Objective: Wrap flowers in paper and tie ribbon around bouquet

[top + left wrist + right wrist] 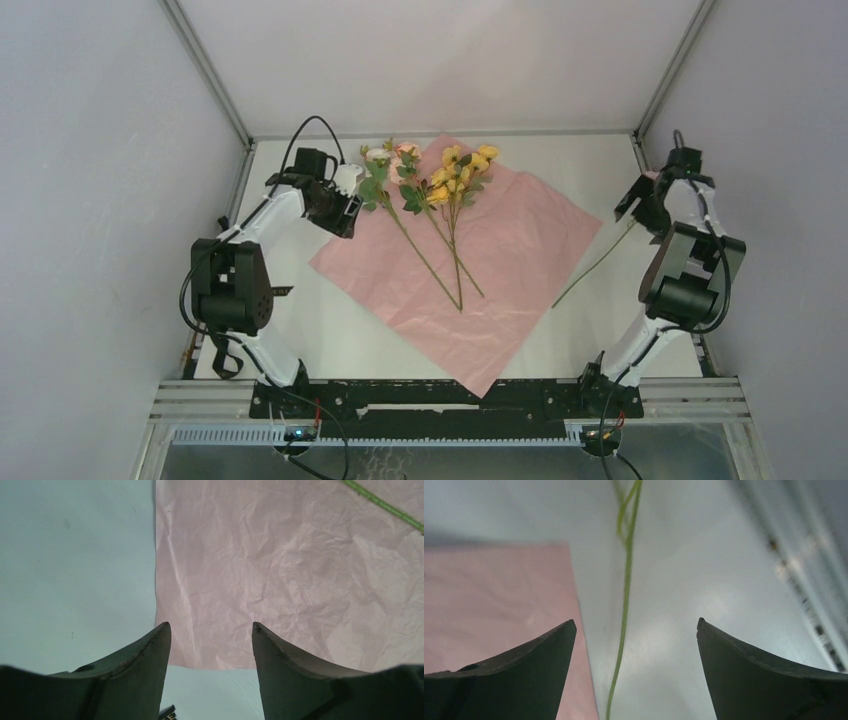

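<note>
The paper lies flat, pink side up, as a diamond in the middle of the table. Flowers with pink, cream and yellow blooms rest on its far part, stalks pointing toward me. One more green stalk lies on the bare table right of the sheet. My right gripper hovers over that stalk's far end, open wide; the stalk runs between the fingers without touching them. My left gripper is open at the paper's left edge, empty. The ribbon is out of view.
A white table enclosed by grey walls, with metal frame posts at the far corners. A slotted rail runs along the near edge between the arm bases. A green stalk crosses the top right of the left wrist view.
</note>
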`<state>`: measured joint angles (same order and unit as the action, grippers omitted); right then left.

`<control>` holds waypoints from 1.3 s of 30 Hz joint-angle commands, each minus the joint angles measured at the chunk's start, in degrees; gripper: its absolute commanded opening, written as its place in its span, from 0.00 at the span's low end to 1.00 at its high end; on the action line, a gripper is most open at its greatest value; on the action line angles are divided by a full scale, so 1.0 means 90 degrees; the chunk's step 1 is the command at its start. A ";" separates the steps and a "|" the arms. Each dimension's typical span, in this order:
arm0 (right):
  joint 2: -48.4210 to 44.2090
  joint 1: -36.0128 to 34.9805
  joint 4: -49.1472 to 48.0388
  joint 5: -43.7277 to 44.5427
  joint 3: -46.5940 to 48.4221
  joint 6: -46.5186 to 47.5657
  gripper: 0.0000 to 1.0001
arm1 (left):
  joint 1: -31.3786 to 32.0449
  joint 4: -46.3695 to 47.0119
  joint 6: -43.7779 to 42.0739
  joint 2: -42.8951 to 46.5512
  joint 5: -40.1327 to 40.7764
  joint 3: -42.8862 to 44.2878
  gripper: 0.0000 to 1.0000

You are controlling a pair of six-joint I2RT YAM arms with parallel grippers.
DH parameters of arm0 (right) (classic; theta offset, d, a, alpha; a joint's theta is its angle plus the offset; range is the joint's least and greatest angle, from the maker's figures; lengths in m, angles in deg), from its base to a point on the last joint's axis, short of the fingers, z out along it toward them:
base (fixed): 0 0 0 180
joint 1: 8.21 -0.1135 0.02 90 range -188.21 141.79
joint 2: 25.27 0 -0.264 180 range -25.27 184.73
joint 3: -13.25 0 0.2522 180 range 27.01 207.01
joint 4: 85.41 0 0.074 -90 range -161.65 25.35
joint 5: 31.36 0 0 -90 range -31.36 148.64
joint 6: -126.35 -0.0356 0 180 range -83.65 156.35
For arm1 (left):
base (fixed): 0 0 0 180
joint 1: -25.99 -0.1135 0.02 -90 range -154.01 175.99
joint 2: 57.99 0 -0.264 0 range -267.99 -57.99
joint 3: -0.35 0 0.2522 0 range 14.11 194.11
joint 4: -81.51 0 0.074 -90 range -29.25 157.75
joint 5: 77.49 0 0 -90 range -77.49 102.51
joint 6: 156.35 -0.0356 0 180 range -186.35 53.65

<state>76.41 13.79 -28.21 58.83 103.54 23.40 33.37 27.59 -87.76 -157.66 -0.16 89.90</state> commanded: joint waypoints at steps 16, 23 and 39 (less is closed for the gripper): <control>0.2389 0.0416 0.0325 -0.0346 0.2445 -0.0333 0.19 | -0.0019 0.0101 -0.0165 0.0440 -0.0180 -0.0067 0.66; -0.0091 0.0096 -0.0251 0.1516 0.1995 0.0006 0.00 | -0.0063 -0.0076 -0.0221 0.0799 -0.0370 -0.0253 0.67; -0.1479 -0.4651 -0.1941 -0.1396 0.1621 0.0904 0.00 | -0.0800 -0.0346 -0.0069 0.1040 -0.0023 -0.1129 1.00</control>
<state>51.02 -21.38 -43.72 61.03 118.58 31.31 26.59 25.88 -88.42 -149.71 -1.82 82.18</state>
